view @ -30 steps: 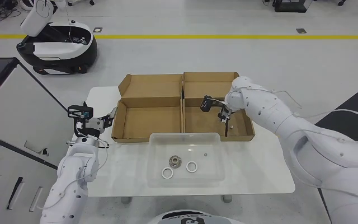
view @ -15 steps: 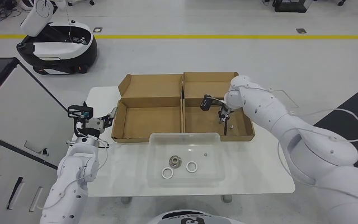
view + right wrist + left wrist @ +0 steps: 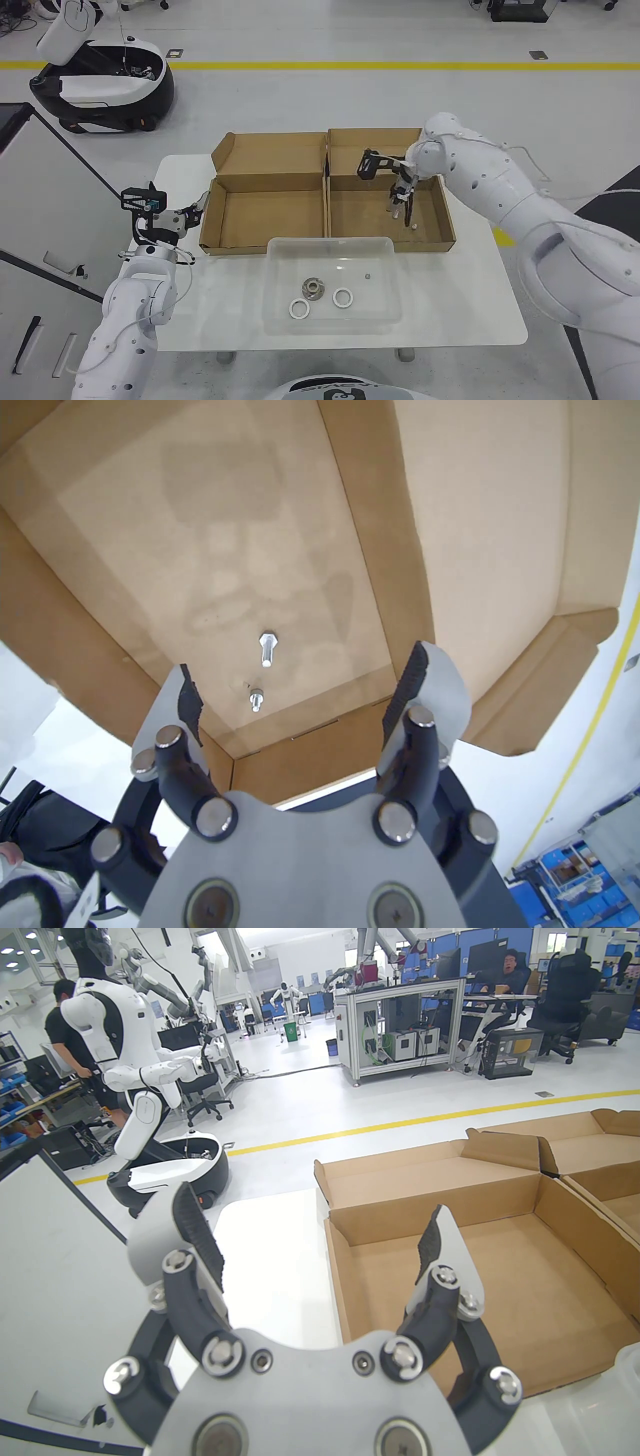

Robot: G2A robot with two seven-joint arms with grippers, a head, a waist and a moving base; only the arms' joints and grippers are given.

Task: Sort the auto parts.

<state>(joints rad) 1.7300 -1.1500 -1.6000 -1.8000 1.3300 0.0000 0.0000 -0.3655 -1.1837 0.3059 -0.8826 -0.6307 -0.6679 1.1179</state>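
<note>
You find left box [image 3: 262, 218] and right box [image 3: 360, 215] touching side by side on table [image 3: 470, 300]. Tray [image 3: 330, 243] just before both. In tray: ring [image 3: 299, 309], second ring [image 3: 343, 297] to its right, hub [image 3: 314, 289] between, slightly behind. Bolt [image 3: 267, 648], second bolt [image 3: 256, 699] in right box.

White rounded shells are worn by the arms [image 3: 135, 310]. The left gripper [image 3: 310, 1208] and right gripper [image 3: 300, 662] are built from grey plates, black links and silver screws.
</note>
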